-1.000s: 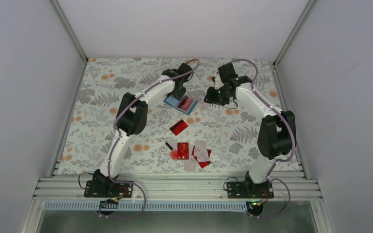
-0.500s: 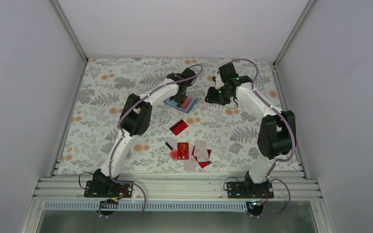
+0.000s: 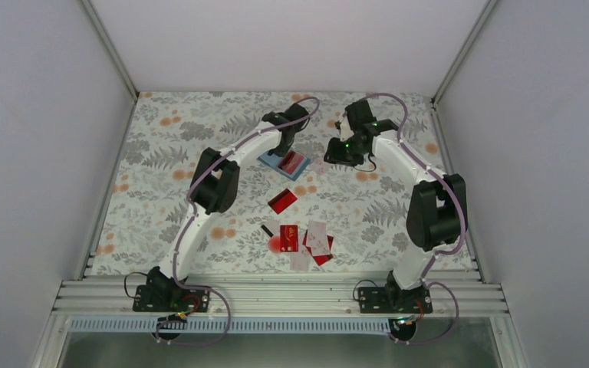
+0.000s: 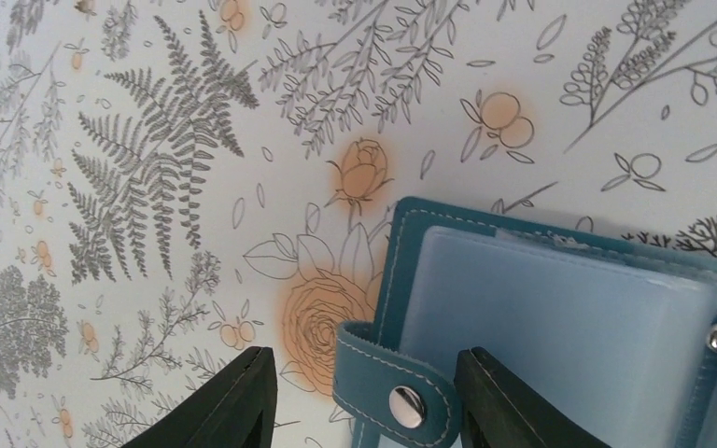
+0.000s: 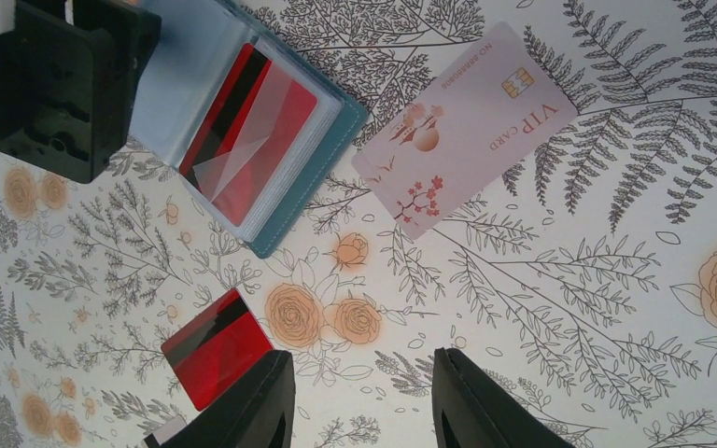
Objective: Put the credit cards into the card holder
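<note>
Fingers of the left arm (image 4: 235,403) straddle, half apart, the snap strap (image 4: 397,397) of the open card holder (image 4: 560,322) on the tabletop (image 4: 149,140), arm stretched forward, wrist dipped. Right fingers (image 5: 481,401) hover apart, empty, near a pale card (image 5: 467,131).

the card holder (image 4: 560,317) runs off the left wrist view's right and bottom edges.

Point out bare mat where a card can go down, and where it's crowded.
Free: the mat left of the left arm, and the stretch between the card pile and the right arm. Crowded: mid-far around the holder and the pale card beside it, and the near-centre pile with a lone red card just beyond.
</note>
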{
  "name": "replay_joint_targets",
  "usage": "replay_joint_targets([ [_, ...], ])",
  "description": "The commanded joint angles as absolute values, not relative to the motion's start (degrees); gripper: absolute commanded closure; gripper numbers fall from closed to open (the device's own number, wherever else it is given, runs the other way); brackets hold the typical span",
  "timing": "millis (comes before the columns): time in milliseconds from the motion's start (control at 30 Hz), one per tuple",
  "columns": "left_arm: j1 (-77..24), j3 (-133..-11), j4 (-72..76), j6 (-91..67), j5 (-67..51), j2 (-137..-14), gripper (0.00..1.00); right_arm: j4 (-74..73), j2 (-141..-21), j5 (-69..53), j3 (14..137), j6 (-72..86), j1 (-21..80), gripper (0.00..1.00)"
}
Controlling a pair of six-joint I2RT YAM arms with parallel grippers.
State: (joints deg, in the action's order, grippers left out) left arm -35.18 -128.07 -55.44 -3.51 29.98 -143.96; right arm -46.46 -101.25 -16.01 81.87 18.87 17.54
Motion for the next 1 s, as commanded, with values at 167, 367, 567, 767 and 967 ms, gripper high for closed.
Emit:
replay_joint_targets([
  [167,-34.50,-130.77,-56.21,-3.88,32.31,-145.88,0.56,-47.90,-102.11,-15.29,84.07,18.43,17.15,0.62],
  [367,-34.30,-130.83,-56.08,-3.87,31.78,-146.06,0.69,-48.03,-102.09,-15.14,84.16,18.61,17.21,0.63],
  [567,-34.10,-131.01,-55.97,-3.80,30.89,-146.22,0.89,-47.94,-101.78,-14.70,83.93,18.87,17.15,0.63],
  [767,-34.10,-129.87,-57.38,-5.00,28.52,-144.69,0.98,-47.78,-101.94,-14.71,83.76,19.20,17.21,0.63],
  [967,-34.12,-120.48,-57.96,-9.73,25.24,-137.61,0.98,-45.52,-102.04,-16.44,82.18,20.07,17.20,0.63],
])
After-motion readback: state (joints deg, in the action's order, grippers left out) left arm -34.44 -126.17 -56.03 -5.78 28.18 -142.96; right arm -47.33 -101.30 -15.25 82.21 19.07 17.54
